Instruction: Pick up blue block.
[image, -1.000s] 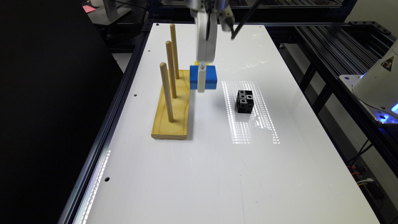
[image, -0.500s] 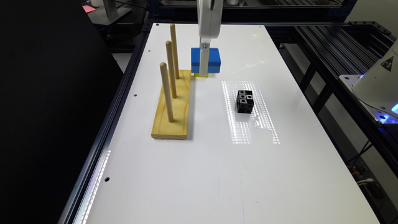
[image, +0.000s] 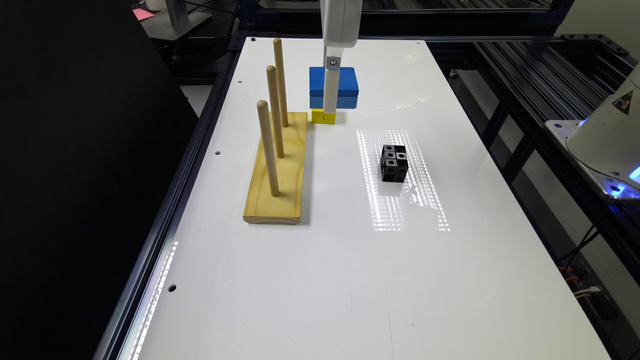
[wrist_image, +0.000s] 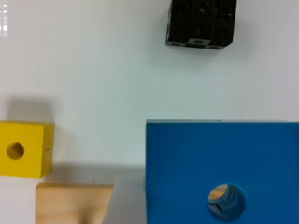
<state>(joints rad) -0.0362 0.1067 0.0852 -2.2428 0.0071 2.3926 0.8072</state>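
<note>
The blue block (image: 345, 85) hangs in the air above the white table (image: 350, 280), near its far end, with my gripper (image: 331, 102) shut on it from above. Seen from the wrist, the blue block (wrist_image: 196, 158) is close and large, and its round centre hole shows light wood and blue through it. Its shadow lies on the table beneath.
A small yellow cube (image: 323, 117) (wrist_image: 23, 149) sits on the table beyond the lifted block. A wooden base with three upright pegs (image: 277, 170) (wrist_image: 74, 203) stands toward the exterior view's left. A black cube with holes (image: 393, 162) (wrist_image: 201, 23) lies toward its right.
My gripper has risen with the blue block in it. The block rose higher above the table and the yellow cube beyond it came into view.
</note>
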